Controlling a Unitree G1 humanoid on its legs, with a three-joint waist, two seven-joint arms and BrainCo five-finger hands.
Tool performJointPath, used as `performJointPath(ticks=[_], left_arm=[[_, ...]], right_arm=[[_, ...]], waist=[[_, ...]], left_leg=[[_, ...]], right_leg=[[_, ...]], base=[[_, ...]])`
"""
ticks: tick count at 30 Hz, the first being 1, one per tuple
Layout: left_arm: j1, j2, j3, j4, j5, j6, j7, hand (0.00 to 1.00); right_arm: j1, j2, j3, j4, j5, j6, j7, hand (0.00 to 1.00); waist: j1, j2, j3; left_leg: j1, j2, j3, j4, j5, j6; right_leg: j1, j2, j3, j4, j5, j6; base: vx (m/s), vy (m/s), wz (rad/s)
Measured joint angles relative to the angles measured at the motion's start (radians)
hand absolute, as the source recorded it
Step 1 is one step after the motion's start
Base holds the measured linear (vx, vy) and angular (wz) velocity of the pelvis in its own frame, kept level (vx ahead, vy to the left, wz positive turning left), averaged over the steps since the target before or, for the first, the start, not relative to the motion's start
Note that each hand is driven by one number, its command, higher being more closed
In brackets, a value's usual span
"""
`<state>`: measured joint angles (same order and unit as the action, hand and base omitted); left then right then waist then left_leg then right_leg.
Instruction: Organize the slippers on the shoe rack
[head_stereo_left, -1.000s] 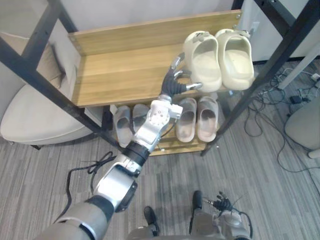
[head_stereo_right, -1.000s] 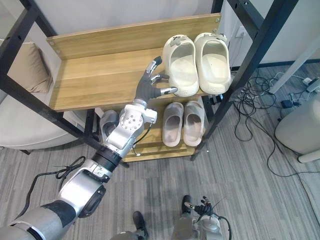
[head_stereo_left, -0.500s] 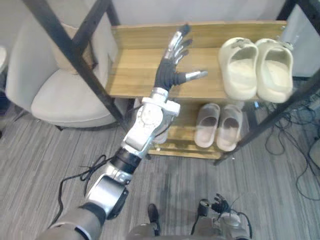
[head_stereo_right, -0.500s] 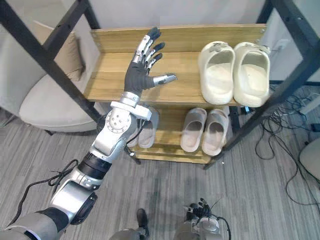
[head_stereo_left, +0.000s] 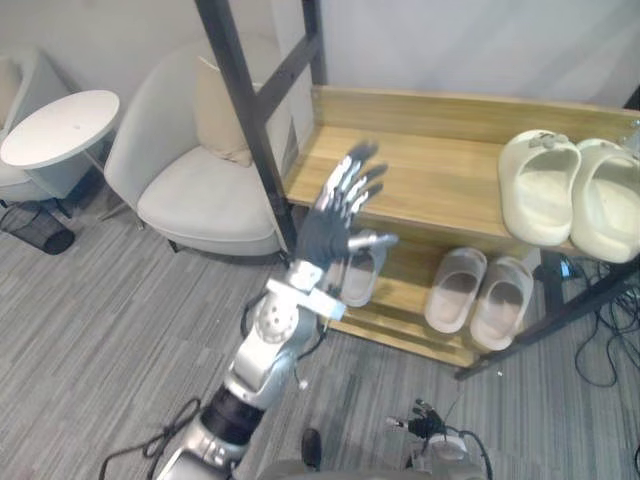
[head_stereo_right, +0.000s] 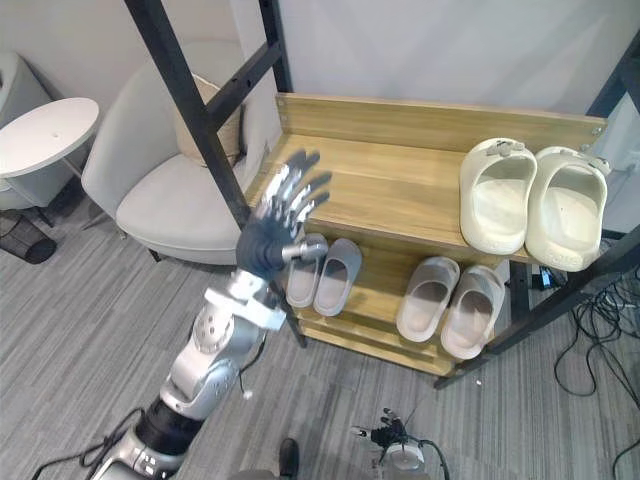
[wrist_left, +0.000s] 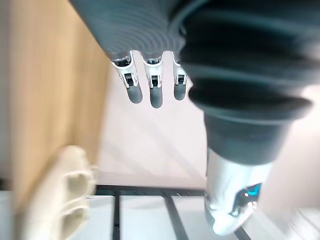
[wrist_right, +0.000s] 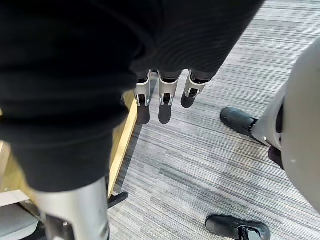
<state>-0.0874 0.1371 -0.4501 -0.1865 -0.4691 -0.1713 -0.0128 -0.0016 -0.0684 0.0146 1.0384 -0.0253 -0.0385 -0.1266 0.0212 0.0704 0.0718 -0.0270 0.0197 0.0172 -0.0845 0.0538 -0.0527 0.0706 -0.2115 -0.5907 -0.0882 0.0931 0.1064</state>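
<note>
1. Cream clogs (head_stereo_right: 500, 196): a pair side by side at the right end of the top shelf (head_stereo_right: 385, 185), toes toward the back board, the two touching or nearly so.
2. Beige slippers (head_stereo_right: 428, 297): a pair on the lower shelf (head_stereo_right: 381, 287), below the clogs, side by side, toes pointing in.
3. Grey slippers (head_stereo_right: 339, 276): a pair on the lower shelf, left of the beige pair with a gap between them. The left one is partly hidden behind the thumb of the left hand.
4. Left part of the top shelf is bare wood.
5. Left hand (head_stereo_left: 338, 212): raised in front of the rack (head_stereo_left: 243, 95) near its left front post, palm toward the shelves. Fingers are straight and fanned out, thumb sticking out to the side, holding nothing and touching nothing. Left wrist view agrees: straight fingers (wrist_left: 155, 87), with the wood shelf and a blurred clog past them.
6. Right hand (wrist_right: 164, 90): hangs low, fingers straight and pointing down at the floor (head_stereo_left: 100, 330), empty, with a wood edge of the rack just beside it.
7. Left of the rack: a white chair (head_stereo_left: 195, 195) with a cushion (head_stereo_left: 225, 120) against its back. Further left are a round white side table (head_stereo_left: 60, 125) and a black mesh bin (head_stereo_left: 35, 225) on the floor.
8. Right of the rack: loose cables (head_stereo_left: 600, 345) on the grey carpet.
</note>
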Motion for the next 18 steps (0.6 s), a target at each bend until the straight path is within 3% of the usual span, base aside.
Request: performJointPath(ticks=[4,9,18], left_arm=[[0.162,0.034,0.052,0.118,-0.004,0.022,-0.015,0.0],[0.269,0.045,0.106,0.334,0.02,0.035,-0.022,0.0],[0.271,0.01,0.28,0.786,0.228,0.053,0.008,0.0]], right_arm=[[0.0,0.009,0.006,0.0,-0.015,0.0,0.0,0.0],[0.0,0.016,0.03,0.0,-0.018,0.0,0.002,0.0],[0.007,0.027,0.037,0.0,-0.046,-0.002,0.008,0.0]], waist=[[0.029,-0.021,-0.01],[0.037,-0.042,-0.006],[0.037,-0.076,-0.015]], left_leg=[[0.0,0.011,-0.005,-0.001,0.003,-0.006],[0.007,0.018,-0.026,-0.004,0.009,-0.014],[0.017,0.027,-0.022,-0.017,0.013,-0.019]], right_leg=[[0.002,0.014,-0.006,0.0,-0.011,-0.017],[0.021,0.022,-0.026,0.0,-0.023,-0.019],[0.026,0.031,-0.028,0.0,-0.028,-0.016]], base=[[0.0,-0.018,0.04],[-0.02,-0.027,0.12],[0.0,-0.011,0.01]])
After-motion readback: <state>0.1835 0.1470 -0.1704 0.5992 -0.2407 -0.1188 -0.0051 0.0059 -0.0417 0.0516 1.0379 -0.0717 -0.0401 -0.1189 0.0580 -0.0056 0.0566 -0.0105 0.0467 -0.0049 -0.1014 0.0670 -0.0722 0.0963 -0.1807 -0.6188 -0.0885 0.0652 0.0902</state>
